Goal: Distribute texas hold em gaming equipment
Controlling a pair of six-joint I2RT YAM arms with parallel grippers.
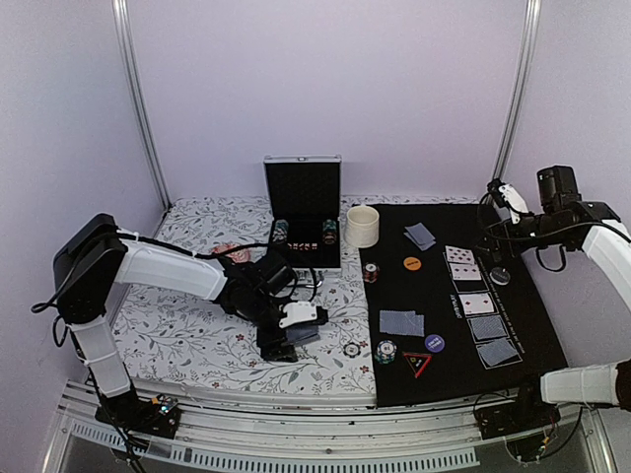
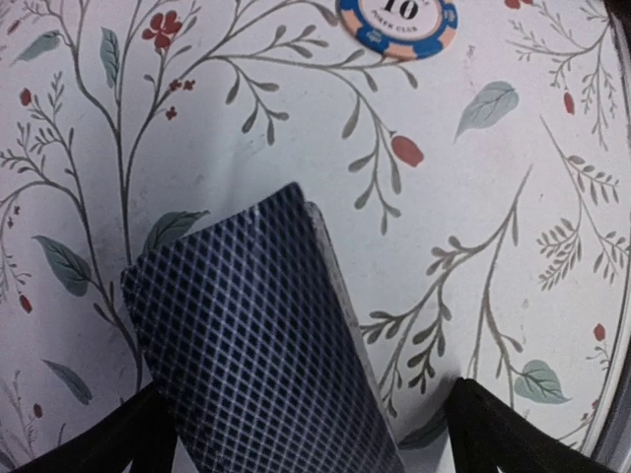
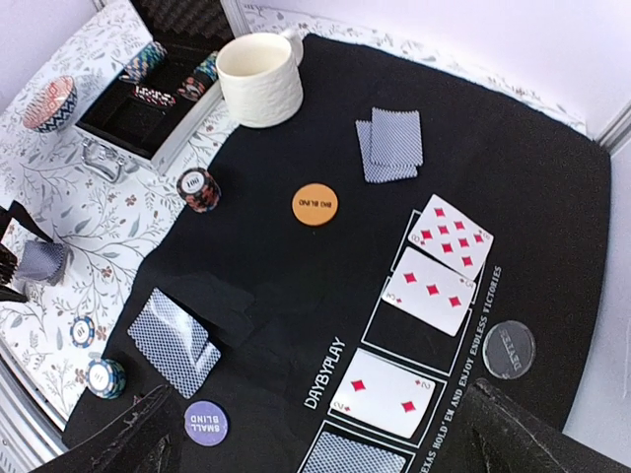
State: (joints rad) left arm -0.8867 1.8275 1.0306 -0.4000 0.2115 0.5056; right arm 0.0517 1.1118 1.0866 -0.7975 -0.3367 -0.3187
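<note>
My left gripper (image 2: 306, 404) stands open low over the floral cloth, its jaws wide on either side of a deck of blue-backed playing cards (image 2: 261, 335). The deck leans by the left finger, clear of the right one. A striped chip (image 2: 396, 20) lies just beyond. On the black mat (image 1: 454, 296) lie three face-up diamond cards (image 3: 432, 290), two face-down pairs (image 3: 387, 143) (image 3: 175, 340), an orange disc (image 3: 315, 205), a dark blue disc (image 3: 205, 422), a triangle marker (image 1: 417, 364) and a chip stack (image 3: 197, 187). My right gripper (image 3: 315, 434) hangs open, high above the mat, holding nothing.
An open black case (image 1: 303, 212) with chips stands at the back centre, a cream cup (image 1: 363, 225) beside it on the mat's far corner. A pink dish (image 1: 229, 250) sits behind my left arm. A clear disc (image 3: 509, 348) lies right of the card row. Two chips (image 1: 385, 351) (image 1: 352, 349) sit at the mat's near left edge.
</note>
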